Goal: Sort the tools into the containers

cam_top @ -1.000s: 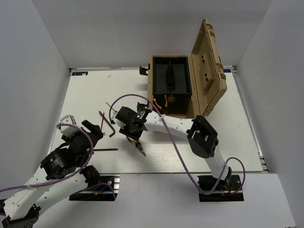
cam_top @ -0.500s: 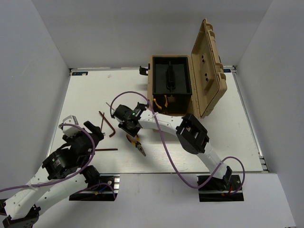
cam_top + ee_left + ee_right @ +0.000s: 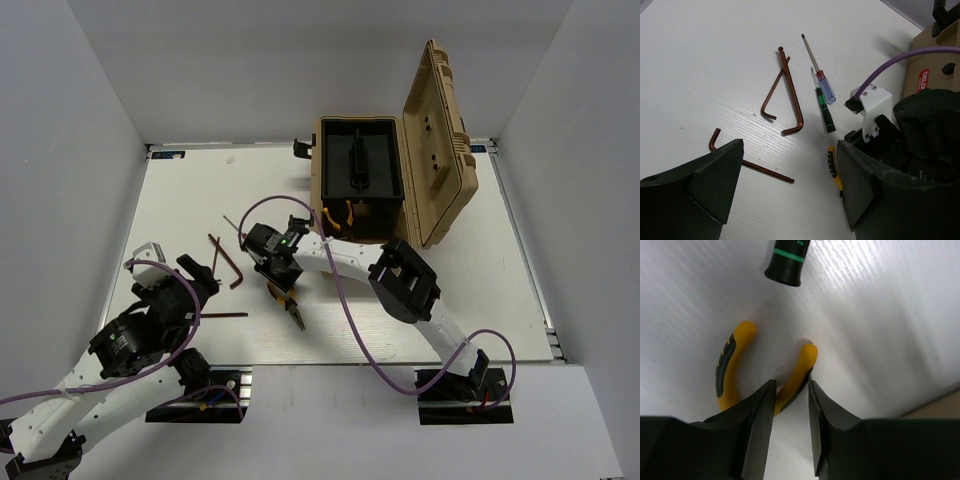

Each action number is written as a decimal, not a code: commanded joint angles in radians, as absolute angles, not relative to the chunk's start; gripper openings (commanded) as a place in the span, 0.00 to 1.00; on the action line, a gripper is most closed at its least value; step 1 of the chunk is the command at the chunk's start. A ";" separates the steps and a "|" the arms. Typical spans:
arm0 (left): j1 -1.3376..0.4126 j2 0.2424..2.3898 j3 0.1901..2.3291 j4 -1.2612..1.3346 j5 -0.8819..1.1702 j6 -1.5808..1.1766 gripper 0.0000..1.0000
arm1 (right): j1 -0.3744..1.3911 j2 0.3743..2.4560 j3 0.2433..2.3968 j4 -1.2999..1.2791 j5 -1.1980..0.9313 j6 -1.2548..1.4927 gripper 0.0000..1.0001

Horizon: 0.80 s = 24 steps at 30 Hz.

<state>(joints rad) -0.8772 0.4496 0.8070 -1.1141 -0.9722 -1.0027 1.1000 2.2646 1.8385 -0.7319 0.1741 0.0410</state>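
Observation:
The pliers [image 3: 291, 304] with yellow and black handles lie on the white table; they also show in the left wrist view [image 3: 832, 162]. My right gripper [image 3: 277, 276] is down over them. In the right wrist view its jaws [image 3: 791, 385] are part open around one handle of the pliers [image 3: 801, 369]. A blue-handled screwdriver [image 3: 826, 86] and a green-and-black one [image 3: 824, 107] lie just beyond. Three brown hex keys [image 3: 791, 97] lie to the left. My left gripper [image 3: 790, 150] is open and empty above the table near one hex key [image 3: 755, 166]. The tan toolbox [image 3: 316, 170] stands open at the back.
The toolbox lid [image 3: 440, 150] stands upright on the right side of the box. The box holds a black tray and some yellow-handled item. The right arm's purple cable [image 3: 890, 62] loops above the tools. The table's edges are framed by white walls.
My right gripper has moved down and toward the near side onto the pliers' handles. The left arm has barely moved.

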 commanded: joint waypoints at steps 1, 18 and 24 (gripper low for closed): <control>-0.876 0.443 0.804 -1.104 -0.976 -0.997 0.85 | 1.103 2.256 1.818 -0.741 0.129 0.061 0.38; -0.876 0.434 0.804 -1.104 -0.976 -0.997 0.85 | 1.101 2.286 1.851 -0.768 0.011 0.069 0.00; -0.876 0.443 0.804 -1.104 -0.976 -0.997 0.85 | 1.098 2.217 1.951 -0.819 -0.104 0.035 0.00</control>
<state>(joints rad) -0.8772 0.4385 0.8070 -1.1133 -0.9722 -1.0027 1.0969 2.2646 1.8584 -0.7700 -0.0055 0.0505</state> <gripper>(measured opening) 0.850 0.181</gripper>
